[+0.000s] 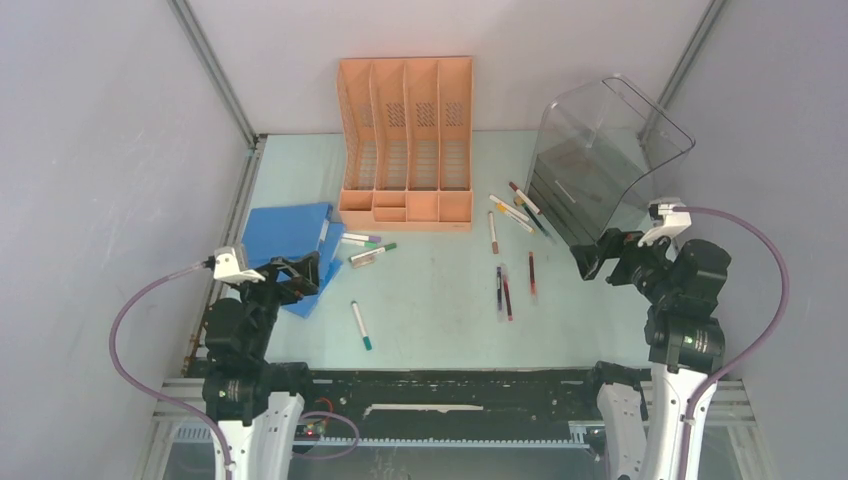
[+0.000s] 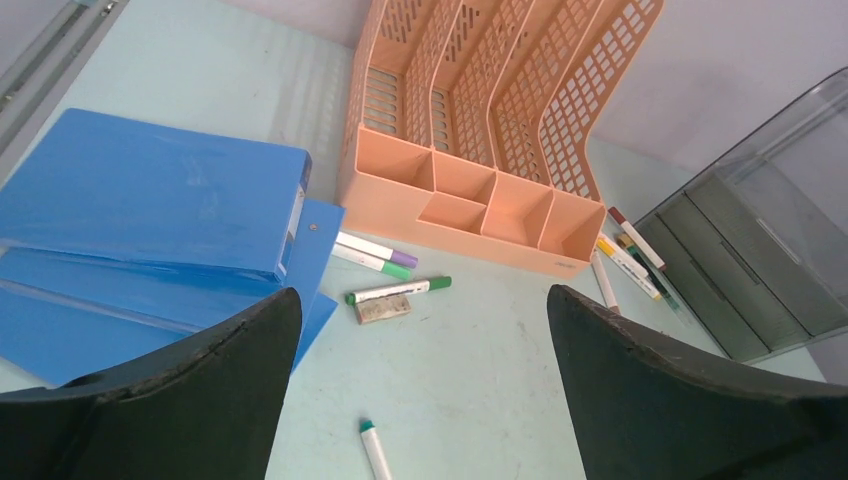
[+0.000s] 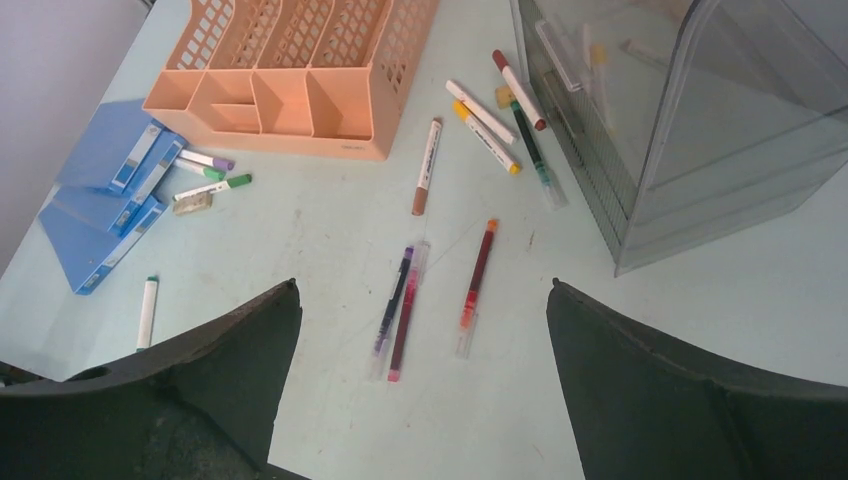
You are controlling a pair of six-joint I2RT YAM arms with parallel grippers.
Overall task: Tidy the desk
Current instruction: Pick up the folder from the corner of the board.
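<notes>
Two end effectors hang low in the top view, your left end effector [image 1: 305,272] and right end effector [image 1: 597,255], both spread wide and holding nothing. Between them the mint-green surface [image 1: 440,300] fills mid-frame, carrying a green-capped marker [image 1: 361,325] and loose pens [image 1: 503,292]. Blue binders [image 1: 285,232] lie left. Farther back stand the orange file rack [image 1: 407,140] and, upper right, the smoky drawer bin [image 1: 600,160].

The desk [image 1: 440,305] is a flat, pale mint-green tabletop, lying level, its surface faintly scuffed
</notes>
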